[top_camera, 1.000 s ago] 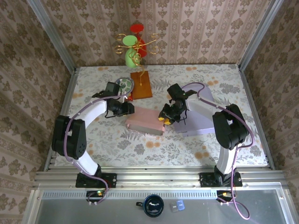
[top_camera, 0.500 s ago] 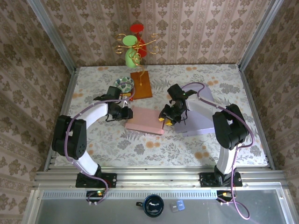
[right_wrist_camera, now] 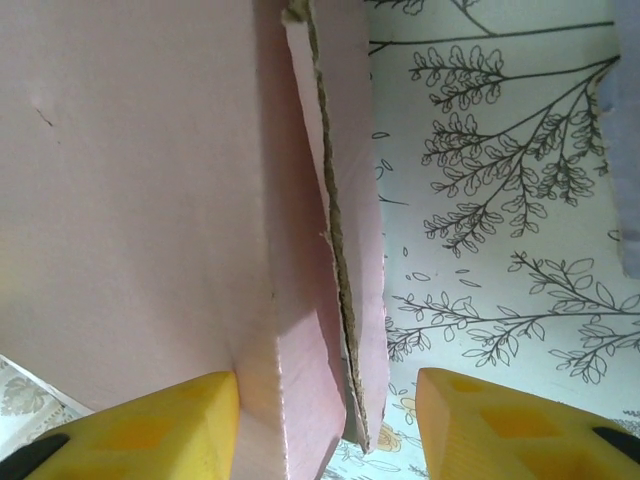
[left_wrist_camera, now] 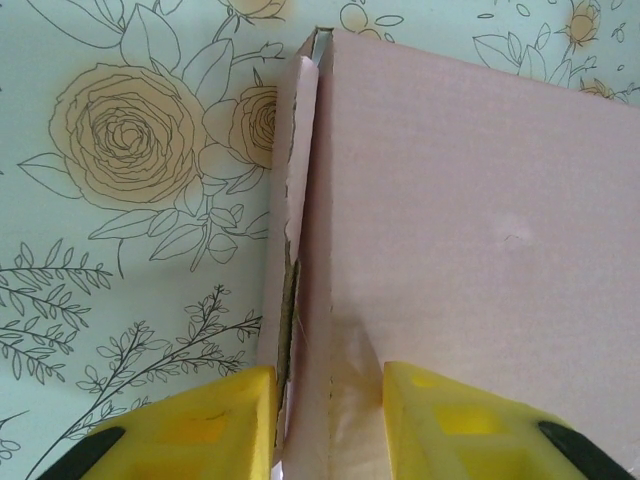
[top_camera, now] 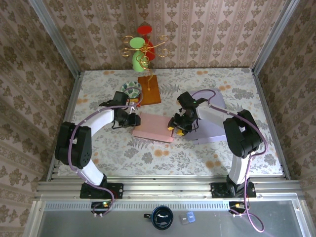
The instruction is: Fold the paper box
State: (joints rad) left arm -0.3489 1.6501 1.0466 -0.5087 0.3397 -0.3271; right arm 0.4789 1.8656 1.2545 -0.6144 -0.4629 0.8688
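The pink paper box (top_camera: 154, 127) lies flat in the middle of the table, between my two grippers. My left gripper (top_camera: 132, 119) is at its left end. In the left wrist view the box (left_wrist_camera: 460, 200) has its side flap (left_wrist_camera: 292, 180) and fold between the yellow fingers (left_wrist_camera: 200, 430), and the left gripper (left_wrist_camera: 328, 430) is part open around that edge. My right gripper (top_camera: 175, 127) is at the right end. In the right wrist view the box (right_wrist_camera: 130, 180) has its torn flap edge (right_wrist_camera: 345, 260) between the jaws of the right gripper (right_wrist_camera: 328, 430). One finger (right_wrist_camera: 150, 430) touches the box; the other stands clear.
A pale purple sheet (top_camera: 210, 121) lies under the right arm. Behind the box lie an orange-brown board (top_camera: 149, 90) and a small patterned bowl (top_camera: 131, 89). A green vase (top_camera: 138, 60) with wire ornaments stands at the back wall. Metal rails border the table.
The right gripper's jaws have widened and let go of the box's right edge. The box has settled flatter on the table. The left gripper has stayed part open.
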